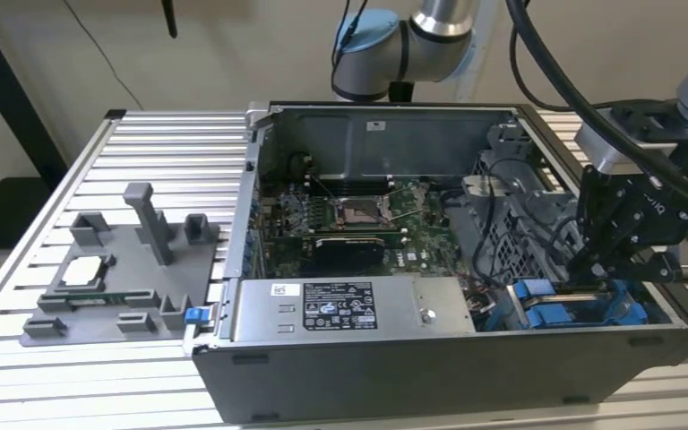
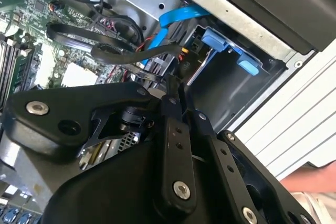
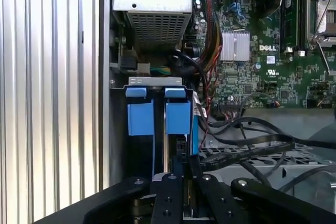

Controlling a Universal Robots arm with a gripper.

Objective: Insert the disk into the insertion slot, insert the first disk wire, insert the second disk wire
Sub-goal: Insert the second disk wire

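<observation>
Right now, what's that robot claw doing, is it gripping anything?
Gripper: fingers drawn together down at the insertion slot, among the blue tabs and black cables; whether they pinch a cable cannot be told.

One open computer case (image 1: pixel 440 358) on the table, one power-supply box (image 1: pixel 350 307) inside, one CPU socket (image 1: pixel 356 210) at centre frame. Two blue tabs (image 3: pixel 140 116) in the first wrist view. One grey fixture (image 1: pixel 117 278), lower left.
</observation>
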